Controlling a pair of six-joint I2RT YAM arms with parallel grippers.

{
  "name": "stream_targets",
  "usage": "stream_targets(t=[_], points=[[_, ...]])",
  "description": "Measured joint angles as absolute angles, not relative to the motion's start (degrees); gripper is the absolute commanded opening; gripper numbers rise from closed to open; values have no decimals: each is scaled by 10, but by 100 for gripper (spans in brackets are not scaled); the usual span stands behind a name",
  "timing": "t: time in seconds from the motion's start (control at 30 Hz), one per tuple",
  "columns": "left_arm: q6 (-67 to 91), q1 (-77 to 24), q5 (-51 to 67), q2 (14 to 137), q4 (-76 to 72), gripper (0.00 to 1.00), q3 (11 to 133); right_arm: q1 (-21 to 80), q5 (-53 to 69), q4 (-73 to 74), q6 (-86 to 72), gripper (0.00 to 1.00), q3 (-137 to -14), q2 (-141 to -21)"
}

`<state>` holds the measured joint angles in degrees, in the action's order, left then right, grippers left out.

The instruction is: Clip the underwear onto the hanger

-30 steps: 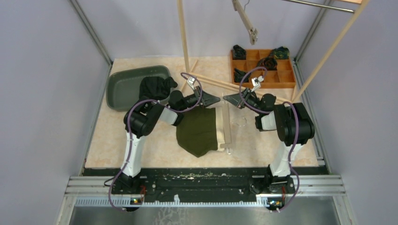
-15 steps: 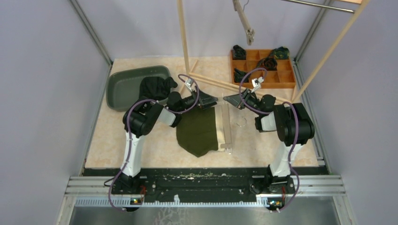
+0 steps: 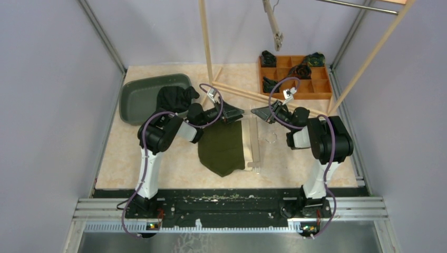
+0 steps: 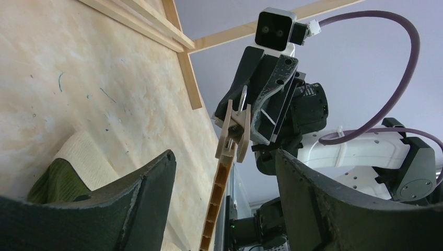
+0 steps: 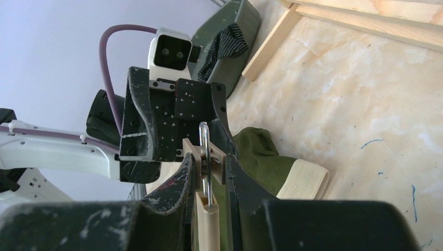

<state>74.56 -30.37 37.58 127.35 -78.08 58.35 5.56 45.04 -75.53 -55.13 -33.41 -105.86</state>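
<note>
The olive green underwear (image 3: 221, 147) with a cream waistband (image 3: 246, 150) lies flat on the table. The beige hanger (image 3: 255, 145) lies along its right edge, far end lifted. My right gripper (image 3: 259, 113) is shut on the clip at that far end. In the right wrist view the right gripper (image 5: 209, 162) pinches the clip (image 5: 208, 151), with the underwear (image 5: 261, 157) behind it. My left gripper (image 3: 240, 113) is open and empty, facing the right one. In the left wrist view the left gripper (image 4: 224, 157) frames the hanger bar (image 4: 219, 209); the underwear (image 4: 57, 180) is at lower left.
A grey-green bin (image 3: 139, 97) with a dark garment (image 3: 174, 97) stands at back left. A wooden compartment tray (image 3: 316, 84) with dark garments is at back right. Wooden rack legs (image 3: 242, 94) cross the table behind the grippers. Another hanger (image 3: 274, 23) hangs above.
My left gripper has drawn back slightly to the left, away from the hanger's end. The hanging hanger above has swung a little. The right gripper still holds the clip.
</note>
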Motion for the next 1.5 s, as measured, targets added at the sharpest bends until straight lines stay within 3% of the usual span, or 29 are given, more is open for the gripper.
stream_targets(t=[0.27, 0.6, 0.73, 0.9, 1.03, 1.33, 1.5], points=[[746, -307, 376, 1273, -775, 64, 594, 56, 451, -756, -553, 0, -334, -1059], [748, -317, 377, 1273, -776, 61, 603, 56, 451, -756, -553, 0, -334, -1059], [748, -318, 378, 1273, -776, 54, 603, 56, 451, -756, -554, 0, -334, -1059], [750, -318, 378, 1273, -776, 35, 603, 56, 453, -757, -557, 6, -334, -1059], [750, -318, 378, 1274, -776, 26, 603, 56, 456, -769, -562, 8, -335, -1059], [751, -319, 378, 1274, -776, 24, 605, 56, 460, -773, -566, 31, -335, -1059], [752, -320, 379, 1274, -778, 24, 606, 56, 463, -778, -567, 38, -335, -1060]])
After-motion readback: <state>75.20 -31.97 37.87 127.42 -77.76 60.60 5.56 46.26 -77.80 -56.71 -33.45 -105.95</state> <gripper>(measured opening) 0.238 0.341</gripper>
